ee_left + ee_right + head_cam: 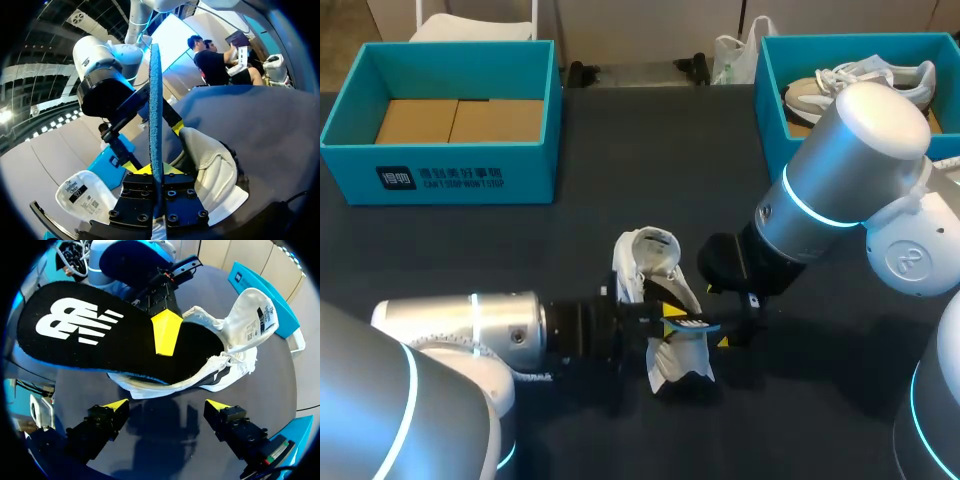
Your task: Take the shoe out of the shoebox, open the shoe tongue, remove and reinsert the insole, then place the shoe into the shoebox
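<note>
A white shoe (655, 262) lies on the dark table in the middle, its tongue (257, 315) folded back. A black insole (100, 335) with a blue edge (155, 110) sticks out of the shoe's opening. My left gripper (672, 318) comes in from the left and is shut on the insole (688, 322); one of its yellow fingertips (166, 332) presses on the insole's top. My right gripper (167, 407) stands open just to the right of the shoe (235, 355), fingers spread before the insole, holding nothing. In the left wrist view the insole runs edge-on out of my left gripper (156, 172).
A teal shoebox (440, 165) with a cardboard bottom stands at the back left. A second teal box (770, 90) at the back right holds another shoe (860, 85), partly behind my right arm. A white plastic bag (732, 55) lies at the far edge.
</note>
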Controlling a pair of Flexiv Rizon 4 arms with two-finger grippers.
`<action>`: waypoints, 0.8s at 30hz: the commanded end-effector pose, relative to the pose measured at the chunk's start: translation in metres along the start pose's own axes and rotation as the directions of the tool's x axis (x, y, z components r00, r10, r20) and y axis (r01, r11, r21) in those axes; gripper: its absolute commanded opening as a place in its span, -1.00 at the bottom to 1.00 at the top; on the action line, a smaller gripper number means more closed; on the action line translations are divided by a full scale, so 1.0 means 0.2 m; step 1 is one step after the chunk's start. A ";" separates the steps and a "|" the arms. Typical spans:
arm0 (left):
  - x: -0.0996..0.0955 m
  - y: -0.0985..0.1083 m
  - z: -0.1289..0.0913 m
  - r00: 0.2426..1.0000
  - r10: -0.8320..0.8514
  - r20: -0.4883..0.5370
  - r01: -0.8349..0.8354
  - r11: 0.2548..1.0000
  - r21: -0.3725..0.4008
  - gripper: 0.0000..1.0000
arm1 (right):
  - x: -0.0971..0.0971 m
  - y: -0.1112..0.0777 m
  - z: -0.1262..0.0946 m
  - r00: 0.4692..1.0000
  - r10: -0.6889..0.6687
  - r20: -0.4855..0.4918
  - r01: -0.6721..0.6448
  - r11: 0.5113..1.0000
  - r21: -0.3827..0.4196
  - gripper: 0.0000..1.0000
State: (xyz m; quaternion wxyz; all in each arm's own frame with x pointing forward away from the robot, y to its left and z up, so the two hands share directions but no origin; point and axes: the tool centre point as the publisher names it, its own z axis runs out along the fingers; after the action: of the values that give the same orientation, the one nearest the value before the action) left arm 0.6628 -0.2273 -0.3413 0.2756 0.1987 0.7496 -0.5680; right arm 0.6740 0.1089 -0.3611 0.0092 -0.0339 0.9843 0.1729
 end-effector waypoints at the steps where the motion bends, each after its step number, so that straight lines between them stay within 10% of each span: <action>1: -0.01 -0.05 -0.03 1.000 -0.007 -0.003 0.007 1.000 0.006 -0.90 | 0.00 0.00 0.01 1.000 0.000 0.003 0.000 1.000 0.002 1.00; 4: 0.00 -0.08 -0.05 1.000 -0.010 -0.011 0.010 1.000 0.019 -0.39 | 0.00 0.00 0.01 1.000 0.000 0.003 0.000 1.000 0.002 1.00; 6: 0.00 -0.11 -0.06 1.000 -0.012 -0.013 0.013 1.000 0.028 -0.39 | 0.00 0.00 0.01 1.000 0.000 0.003 0.000 1.000 0.002 1.00; 15: 0.00 -0.19 -0.06 1.000 0.002 -0.024 0.000 0.998 0.062 -0.53 | 0.00 0.00 0.01 1.000 0.000 0.003 0.000 1.000 0.002 1.00; 17: 0.01 -0.20 -0.06 1.000 0.007 -0.020 -0.005 0.997 0.076 -1.00 | 0.00 0.00 0.01 1.000 0.000 0.003 0.000 1.000 0.002 1.00; 24: 0.02 -0.15 0.00 0.998 0.053 -0.019 -0.051 0.995 0.082 -1.00 | 0.00 0.00 0.01 1.000 0.000 0.003 0.000 1.000 0.002 1.00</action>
State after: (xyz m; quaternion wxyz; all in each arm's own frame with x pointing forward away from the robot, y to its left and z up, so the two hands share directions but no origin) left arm 0.6370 -0.2297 -0.3158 0.2725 0.2356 0.7245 -0.5876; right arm 0.6740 0.1089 -0.3611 0.0092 -0.0339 0.9843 0.1729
